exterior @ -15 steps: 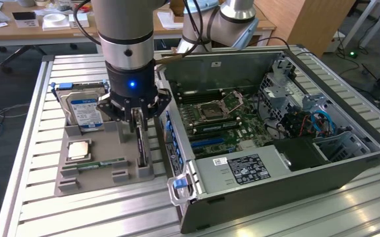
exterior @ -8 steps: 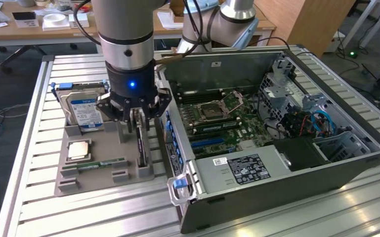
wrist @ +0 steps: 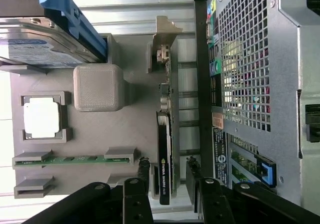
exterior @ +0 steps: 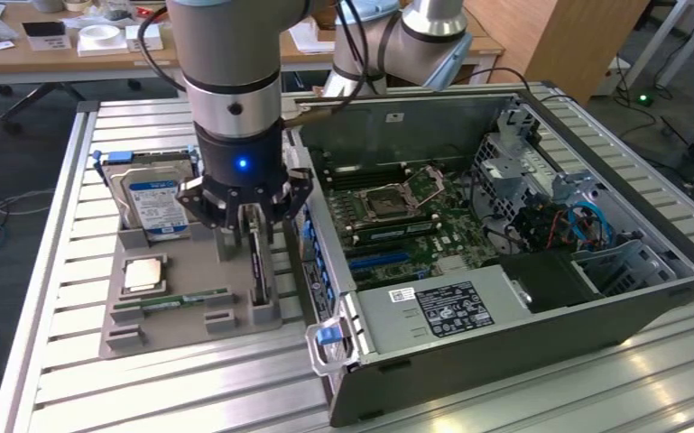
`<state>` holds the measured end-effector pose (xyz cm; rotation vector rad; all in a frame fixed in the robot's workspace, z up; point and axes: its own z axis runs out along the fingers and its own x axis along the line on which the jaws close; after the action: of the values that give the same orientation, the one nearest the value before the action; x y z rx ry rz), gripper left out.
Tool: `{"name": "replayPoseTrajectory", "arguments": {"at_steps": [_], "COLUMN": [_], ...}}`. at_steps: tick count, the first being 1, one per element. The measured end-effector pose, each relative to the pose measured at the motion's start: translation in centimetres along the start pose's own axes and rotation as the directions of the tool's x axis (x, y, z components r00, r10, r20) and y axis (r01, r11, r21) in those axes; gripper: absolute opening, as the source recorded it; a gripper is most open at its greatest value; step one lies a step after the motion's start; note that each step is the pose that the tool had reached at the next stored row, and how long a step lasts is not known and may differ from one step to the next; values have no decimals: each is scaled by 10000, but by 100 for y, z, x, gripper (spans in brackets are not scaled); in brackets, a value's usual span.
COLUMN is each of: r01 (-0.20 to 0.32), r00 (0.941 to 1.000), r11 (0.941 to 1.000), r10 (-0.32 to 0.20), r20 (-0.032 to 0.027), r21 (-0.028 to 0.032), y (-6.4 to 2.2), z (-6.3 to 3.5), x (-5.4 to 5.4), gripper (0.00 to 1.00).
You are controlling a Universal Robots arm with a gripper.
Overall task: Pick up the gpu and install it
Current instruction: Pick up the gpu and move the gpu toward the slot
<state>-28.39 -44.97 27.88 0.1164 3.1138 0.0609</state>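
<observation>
1. Exterior view: the gripper (exterior: 254,236) is positioned over the gpu (exterior: 259,275). The card is stood on edge in the gray tray (exterior: 172,323), beside the open computer case (exterior: 504,361).
2. Wrist view: the gpu (wrist: 165,149) is seen between the fingers (wrist: 145,170). The fingers are spread, with a gap left on each side, and nothing is gripped.

The arm (exterior: 235,90) points straight down, its fingers (wrist: 144,173) spread apart.

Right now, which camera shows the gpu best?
The wrist view: the gpu shows lengthwise, with black cooler and silver bracket. The exterior view catches it edge-on, a thin dark strip in the gray holder.
</observation>
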Motion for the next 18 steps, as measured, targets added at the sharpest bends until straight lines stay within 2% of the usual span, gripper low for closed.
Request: {"name": "replayPoseTrajectory", "arguments": {"at_steps": [15,18], "r01": [-1,-2], "r00": [10000,10000], "r11": [10000,10000], "r10": [1,2], "r20": [1,0], "r21": [0,1], "y": [1,22], "z": [180,203], "x": [5,9], "gripper": [43,43]}}
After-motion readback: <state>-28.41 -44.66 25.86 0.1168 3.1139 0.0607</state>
